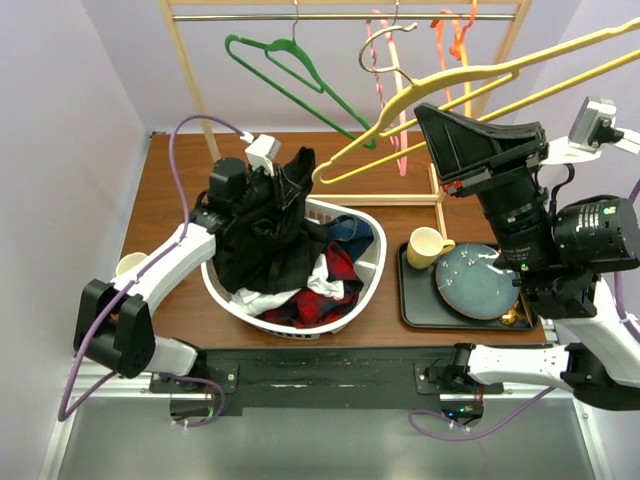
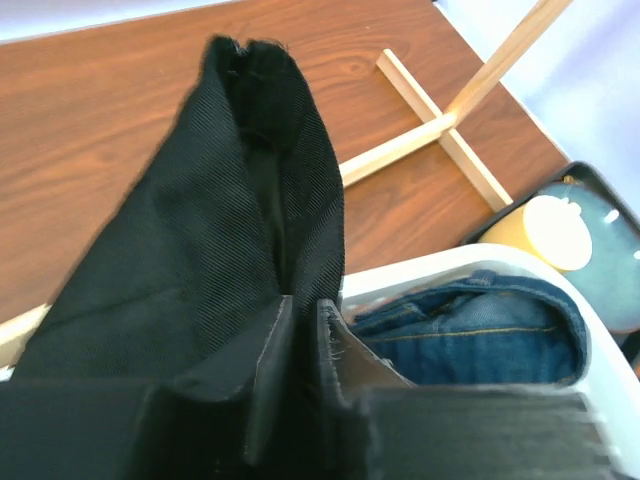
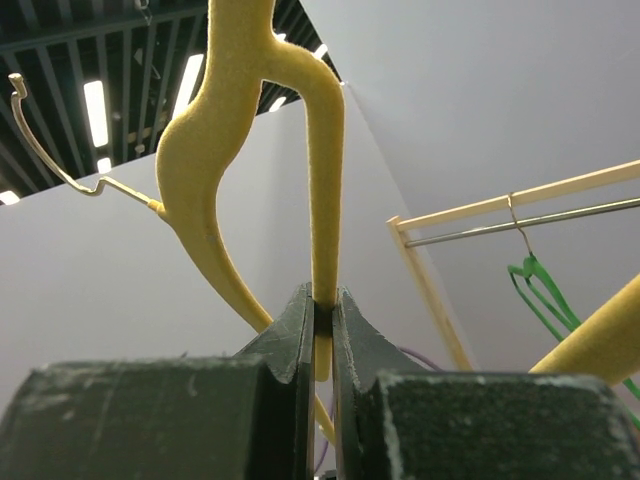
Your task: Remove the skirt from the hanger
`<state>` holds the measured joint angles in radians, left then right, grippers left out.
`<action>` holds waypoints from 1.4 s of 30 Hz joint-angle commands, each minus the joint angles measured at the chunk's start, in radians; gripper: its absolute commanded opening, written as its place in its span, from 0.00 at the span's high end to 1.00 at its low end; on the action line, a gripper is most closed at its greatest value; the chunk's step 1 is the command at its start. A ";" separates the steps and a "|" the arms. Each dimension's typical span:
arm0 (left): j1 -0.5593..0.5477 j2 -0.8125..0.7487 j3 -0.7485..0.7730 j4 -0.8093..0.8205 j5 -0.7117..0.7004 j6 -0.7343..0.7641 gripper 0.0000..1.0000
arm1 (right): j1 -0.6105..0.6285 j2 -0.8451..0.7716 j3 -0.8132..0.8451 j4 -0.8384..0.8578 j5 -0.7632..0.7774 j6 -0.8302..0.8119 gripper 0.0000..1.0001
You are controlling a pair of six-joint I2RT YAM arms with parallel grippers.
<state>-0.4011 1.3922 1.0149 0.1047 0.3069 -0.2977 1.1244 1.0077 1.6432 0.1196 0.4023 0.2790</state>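
Note:
The black skirt (image 1: 262,228) hangs from my left gripper (image 1: 285,180) over the white laundry basket (image 1: 372,268); it is off the hanger. In the left wrist view the gripper (image 2: 303,318) is shut on the ribbed black skirt fabric (image 2: 215,250). My right gripper (image 1: 450,125) is shut on the yellow hanger (image 1: 470,85) and holds it raised above the table, bare of clothing. In the right wrist view the jaws (image 3: 322,305) pinch a yellow hanger bar (image 3: 325,180), and the metal hook (image 3: 45,150) points to the left.
The basket holds jeans (image 2: 480,330) and red and white clothes (image 1: 320,290). A dark tray (image 1: 415,310) with a yellow mug (image 1: 428,247) and a blue plate (image 1: 478,280) is to the right. Green (image 1: 290,70) and pink (image 1: 385,60) hangers hang on the wooden rack (image 1: 185,60).

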 commanded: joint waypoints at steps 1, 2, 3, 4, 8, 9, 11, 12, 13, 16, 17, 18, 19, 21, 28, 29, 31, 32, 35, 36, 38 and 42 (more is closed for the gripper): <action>-0.028 -0.100 0.010 -0.043 -0.024 0.026 1.00 | -0.003 -0.015 0.009 0.035 0.015 -0.012 1.00; -0.031 -0.169 0.016 -0.090 -0.031 0.013 1.00 | -0.002 -0.017 0.007 0.032 0.018 -0.014 1.00; -0.034 -0.205 0.028 -0.156 -0.031 -0.010 1.00 | -0.002 -0.021 0.003 0.032 0.020 -0.015 1.00; -0.039 -0.240 0.030 -0.265 -0.035 -0.024 1.00 | -0.003 -0.026 0.000 0.032 0.024 -0.017 1.00; -0.044 -0.416 -0.031 -0.385 -0.011 -0.121 1.00 | -0.002 -0.027 -0.016 0.048 0.023 -0.015 1.00; -0.044 -0.426 -0.077 -0.408 0.012 -0.127 1.00 | -0.003 -0.027 -0.028 0.052 0.023 -0.012 1.00; -0.048 -0.421 -0.128 -0.439 0.003 -0.151 1.00 | -0.003 -0.024 -0.039 0.060 0.024 -0.008 1.00; -0.051 -0.420 -0.207 -0.432 -0.006 -0.171 1.00 | -0.003 -0.023 -0.049 0.058 0.026 -0.008 1.00; -0.067 -0.418 -0.260 -0.366 0.004 -0.194 1.00 | -0.003 -0.021 -0.054 0.049 0.024 -0.011 1.00; -0.131 -0.386 -0.450 -0.216 -0.046 -0.299 1.00 | -0.003 -0.026 -0.089 0.028 0.033 -0.006 1.00; -0.146 -0.369 -0.481 -0.194 -0.063 -0.328 1.00 | -0.003 -0.029 -0.098 0.022 0.038 -0.006 1.00; -0.157 -0.348 -0.521 -0.180 -0.095 -0.337 1.00 | -0.003 -0.032 -0.111 0.015 0.044 -0.003 1.00; -0.166 -0.307 -0.530 -0.171 -0.107 -0.346 1.00 | -0.003 -0.035 -0.115 0.012 0.044 0.005 1.00; -0.171 -0.277 -0.517 -0.178 -0.120 -0.348 1.00 | -0.003 -0.040 -0.125 0.014 0.040 0.006 1.00; -0.182 -0.424 -0.313 -0.431 -0.290 -0.299 0.50 | -0.003 -0.029 -0.128 -0.001 0.033 0.034 1.00; -0.182 -0.442 -0.280 -0.453 -0.296 -0.264 0.40 | -0.005 -0.026 -0.126 -0.008 0.029 0.040 1.00; -0.182 -0.487 -0.173 -0.517 -0.302 -0.219 0.33 | -0.003 -0.015 -0.126 -0.024 0.021 0.067 1.00; -0.182 -0.498 -0.098 -0.537 -0.304 -0.177 0.27 | -0.003 -0.012 -0.125 -0.029 0.020 0.080 1.00; -0.182 -0.536 0.031 -0.599 -0.339 -0.101 0.10 | -0.003 0.009 -0.120 -0.043 0.001 0.132 1.00; -0.180 -0.547 0.053 -0.606 -0.341 -0.081 0.06 | -0.003 0.017 -0.118 -0.044 -0.003 0.141 1.00; -0.180 -0.579 0.102 -0.609 -0.345 -0.023 0.03 | -0.003 0.037 -0.115 -0.046 -0.002 0.161 1.00; -0.180 -0.616 0.169 -0.641 -0.344 0.043 0.02 | -0.002 0.065 -0.100 -0.044 0.001 0.183 1.00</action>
<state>-0.5846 0.8017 1.1099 -0.4583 -0.0128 -0.3836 1.1244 1.0504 1.5124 0.0593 0.4145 0.4068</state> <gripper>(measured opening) 0.977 0.051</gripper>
